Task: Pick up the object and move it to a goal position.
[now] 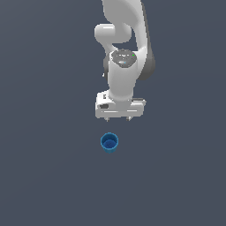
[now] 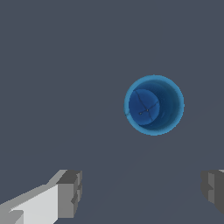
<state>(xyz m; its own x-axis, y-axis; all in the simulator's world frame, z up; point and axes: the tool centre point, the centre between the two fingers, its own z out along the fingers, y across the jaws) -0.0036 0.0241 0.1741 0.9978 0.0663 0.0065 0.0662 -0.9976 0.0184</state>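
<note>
A: The cup [image 1: 109, 143], bright blue, stands upright on the flat grey floor [image 1: 44, 176], its open mouth up. Where is the gripper [image 1: 118, 119]?

B: Clear of the cup, not touching it. In the exterior view the cup shows just below the fingertips.

A: And the fingers [image 2: 70, 192]?

B: Spread wide with nothing between them. The wrist view looks straight down into the hollow cup [image 2: 154, 105], which lies outside the gap.

The exterior view looks down on me from high and far; my wrist view stares straight down, close. Both share the blue cup [image 1: 109, 142] [image 2: 154, 105].
</note>
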